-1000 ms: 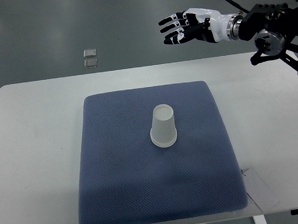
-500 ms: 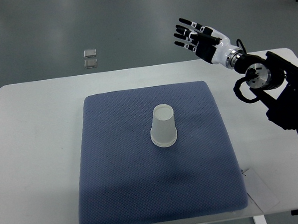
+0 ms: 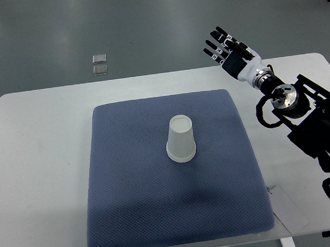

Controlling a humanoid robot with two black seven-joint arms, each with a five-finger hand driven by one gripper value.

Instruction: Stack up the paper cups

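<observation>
A white paper cup stands upside down near the middle of the blue mat; whether it is one cup or a stack I cannot tell. My right hand hovers over the table's far edge, up and to the right of the cup, well apart from it. Its fingers are spread and hold nothing. The right arm comes in from the right edge. No left arm shows.
The mat lies on a white table. A paper tag lies by the mat's near right corner. Two small clear squares lie on the grey floor beyond the table.
The right hand has swung down and to the right, turning from fingers pointing left to fingers pointing up-left, and the arm has dropped along the right side. The cup has not moved.
</observation>
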